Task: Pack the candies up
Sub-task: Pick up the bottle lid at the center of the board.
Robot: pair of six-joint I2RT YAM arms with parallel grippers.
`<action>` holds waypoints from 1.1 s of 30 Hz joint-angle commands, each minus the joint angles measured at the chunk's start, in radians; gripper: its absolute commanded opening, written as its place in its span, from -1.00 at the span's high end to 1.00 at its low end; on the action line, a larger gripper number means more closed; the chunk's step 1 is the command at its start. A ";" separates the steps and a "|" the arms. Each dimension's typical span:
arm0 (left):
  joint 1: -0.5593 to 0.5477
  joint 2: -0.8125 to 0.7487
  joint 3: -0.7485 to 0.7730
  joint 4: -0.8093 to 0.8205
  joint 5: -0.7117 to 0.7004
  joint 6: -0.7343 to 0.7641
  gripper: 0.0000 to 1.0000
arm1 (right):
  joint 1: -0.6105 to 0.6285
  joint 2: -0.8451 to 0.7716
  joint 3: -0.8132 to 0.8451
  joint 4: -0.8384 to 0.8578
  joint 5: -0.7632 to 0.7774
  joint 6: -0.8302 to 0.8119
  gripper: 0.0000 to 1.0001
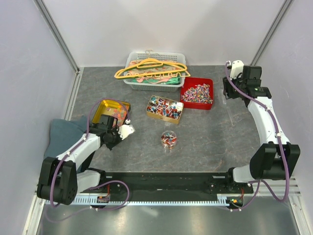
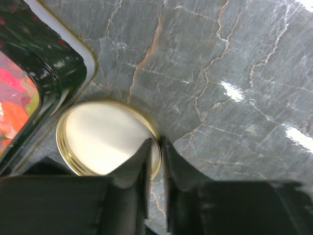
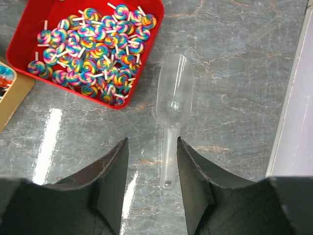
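Red, blue, white wrapped candies (image 1: 165, 108)

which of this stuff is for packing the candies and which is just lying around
For the job: gummy tin, wrapped-candy tin, small jar, round lid in the left gripper, clear scoop, possibly the lollipop tray.
Lying about: hanger basket, blue-grey cloth.

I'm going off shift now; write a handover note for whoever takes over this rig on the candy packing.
Left pincer: shut on the rim of the lid, beside the gummies tin.
Right pincer: open, above the clear scoop handle, by the lollipop tray.
Jar stands mid-table, lidless, some candies inside.
Left to do: probably more scooping, then lid on.
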 commanded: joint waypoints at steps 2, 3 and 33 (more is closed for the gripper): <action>0.000 0.033 -0.033 0.005 0.011 0.038 0.91 | 0.037 -0.049 0.048 -0.022 -0.014 0.003 -0.03; 0.000 0.033 -0.032 0.004 0.014 0.039 0.97 | 0.053 -0.051 0.053 -0.034 -0.016 -0.001 -0.04; -0.006 0.252 0.978 -0.715 1.023 0.062 0.97 | 0.303 0.096 0.252 -0.375 -0.729 -0.318 -0.31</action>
